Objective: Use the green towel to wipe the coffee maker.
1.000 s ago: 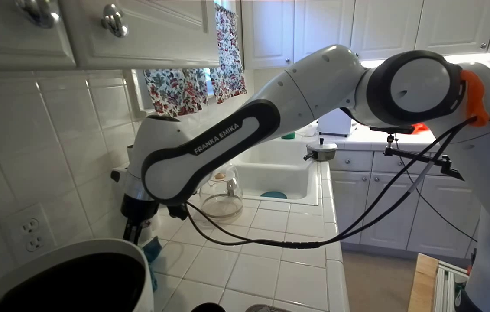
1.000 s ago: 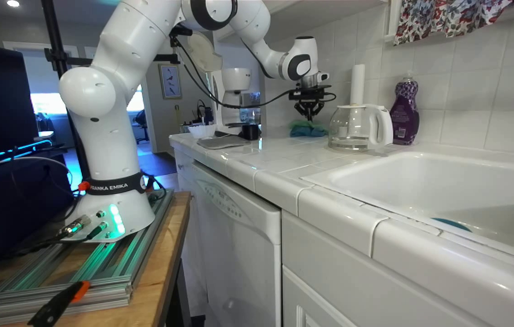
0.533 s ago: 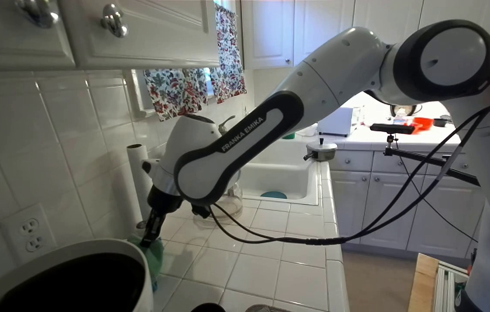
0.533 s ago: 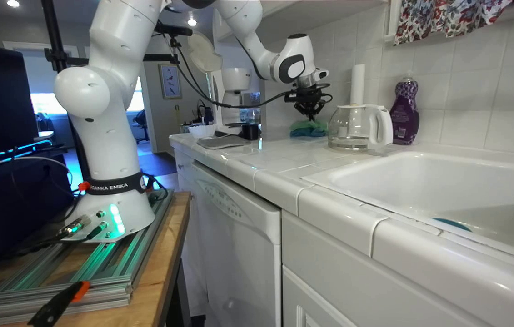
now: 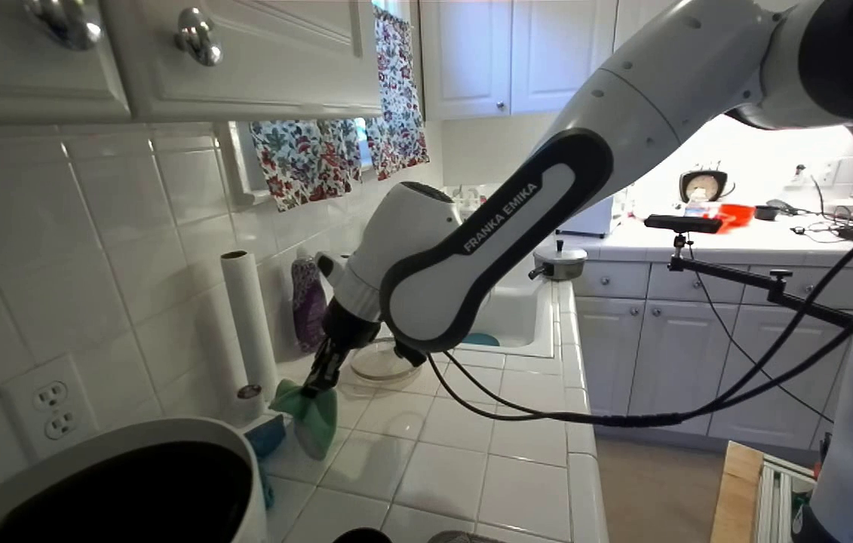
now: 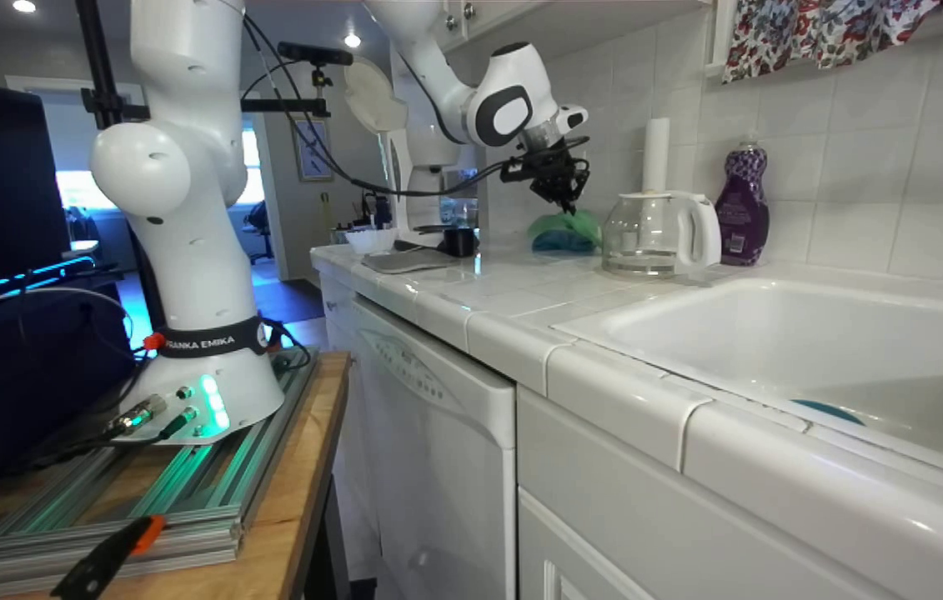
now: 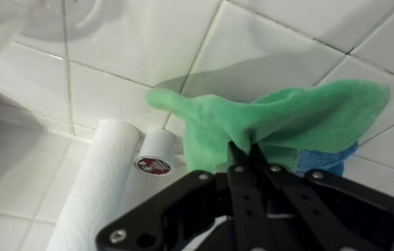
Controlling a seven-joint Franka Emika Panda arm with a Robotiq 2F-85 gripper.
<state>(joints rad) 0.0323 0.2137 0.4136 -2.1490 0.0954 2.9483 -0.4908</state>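
One step seems done: the gripper (image 7: 245, 147) pinches the green towel (image 7: 270, 116) (edges hanging loose) above the counter (image 5: 464, 437); wiping the coffee pot (image 6: 656, 237), standing apart, remains.

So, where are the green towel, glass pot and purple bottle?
Green towel (image 7: 261, 118): in the wrist view, its middle.
Glass pot (image 6: 642, 237): in an exterior view, its clear side.
Purple bottle (image 6: 744, 204): in an exterior view, its body.
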